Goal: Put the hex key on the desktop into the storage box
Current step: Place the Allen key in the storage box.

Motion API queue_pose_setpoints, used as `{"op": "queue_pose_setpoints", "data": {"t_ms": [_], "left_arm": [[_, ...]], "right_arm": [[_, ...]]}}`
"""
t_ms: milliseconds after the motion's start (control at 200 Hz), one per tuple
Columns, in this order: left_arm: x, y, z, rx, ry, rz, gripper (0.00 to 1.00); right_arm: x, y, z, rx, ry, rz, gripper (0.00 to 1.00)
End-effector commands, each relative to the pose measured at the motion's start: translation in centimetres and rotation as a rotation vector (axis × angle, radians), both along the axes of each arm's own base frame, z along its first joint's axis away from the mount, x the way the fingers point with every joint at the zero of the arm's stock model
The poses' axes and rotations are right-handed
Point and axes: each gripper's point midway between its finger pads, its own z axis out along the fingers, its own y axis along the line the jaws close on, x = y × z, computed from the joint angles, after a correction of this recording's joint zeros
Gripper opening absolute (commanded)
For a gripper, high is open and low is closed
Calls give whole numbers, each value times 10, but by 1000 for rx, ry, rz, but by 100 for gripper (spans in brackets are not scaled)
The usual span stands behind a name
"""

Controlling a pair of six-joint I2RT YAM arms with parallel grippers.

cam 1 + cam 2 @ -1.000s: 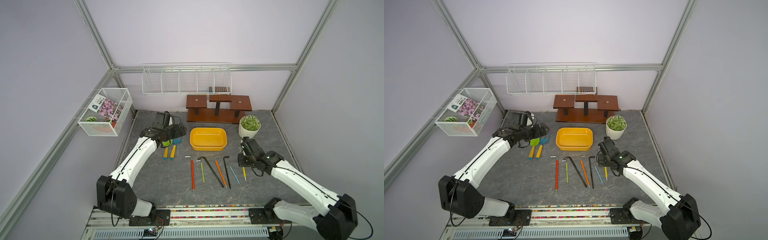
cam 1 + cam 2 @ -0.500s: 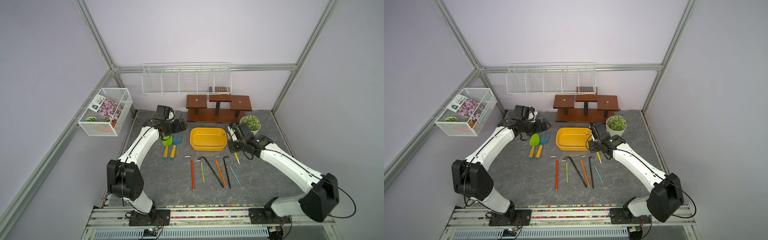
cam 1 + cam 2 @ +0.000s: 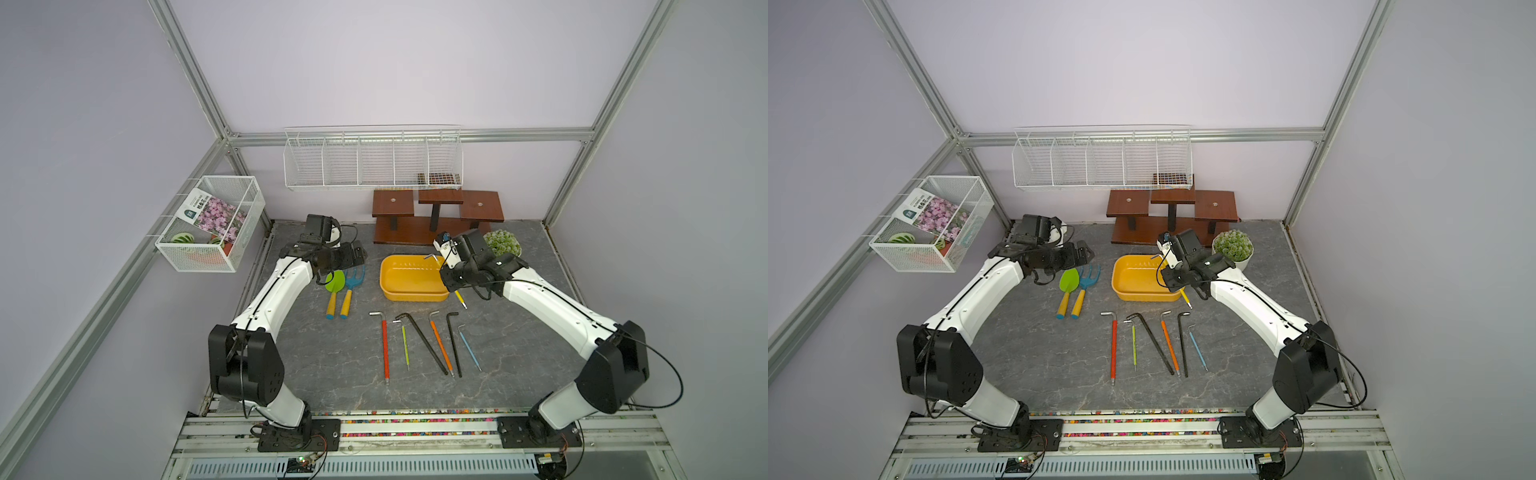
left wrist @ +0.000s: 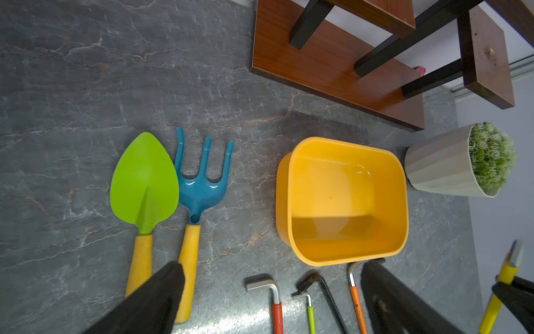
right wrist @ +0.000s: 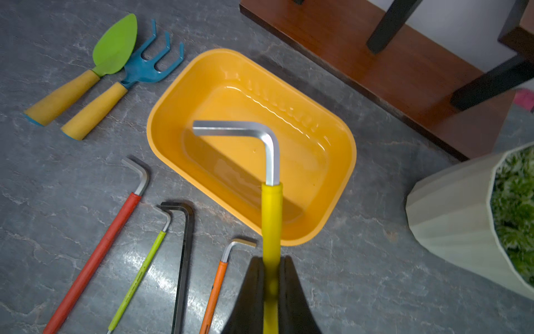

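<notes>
Clamping the yellow-sleeved hex key (image 5: 271,208) by its shaft, the right gripper (image 5: 271,260) holds it in the air, with its bent steel end over the yellow storage box (image 5: 170,115). Six more hex keys (image 3: 424,341) lie in a row on the desktop (image 3: 332,374) near the box. The left gripper (image 4: 271,266) hovers near the green trowel (image 3: 336,281), its fingers spread wide and grasping nothing.

green shovel (image 3: 335,281) + blue fork (image 3: 354,279): side by side, yellow handles | brown wooden stand (image 3: 436,208): by back wall | small plant pot (image 3: 503,245): near stand | long wire basket (image 3: 372,160): on back wall | small wire basket (image 3: 212,245): flower packet (image 3: 212,212) inside
</notes>
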Motion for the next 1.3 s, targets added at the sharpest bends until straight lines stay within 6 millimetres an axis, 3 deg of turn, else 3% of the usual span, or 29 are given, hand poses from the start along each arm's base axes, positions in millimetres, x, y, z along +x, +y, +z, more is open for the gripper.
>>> {"op": "queue_pose_setpoints", "data": {"t_ms": [0, 185, 425, 685, 1034, 1294], "left_arm": [[4, -4, 6, -29, -33, -13, 100], [6, -7, -7, -29, 17, -18, 100], [6, -6, -8, -25, 16, -15, 100], [5, -8, -6, -39, 15, -22, 100], [6, -9, -11, -34, 28, -27, 100], [6, -10, -12, -36, 32, -30, 100]], "right_arm": [[12, 21, 2, -4, -29, 104, 2], [33, 38, -16, -79, 4, 201, 1], [60, 67, -29, -87, -2, 296, 1], [90, 74, -56, -173, -31, 330, 1], [102, 81, -95, -239, -12, 391, 1], [99, 82, -113, -231, 35, 390, 10]]}}
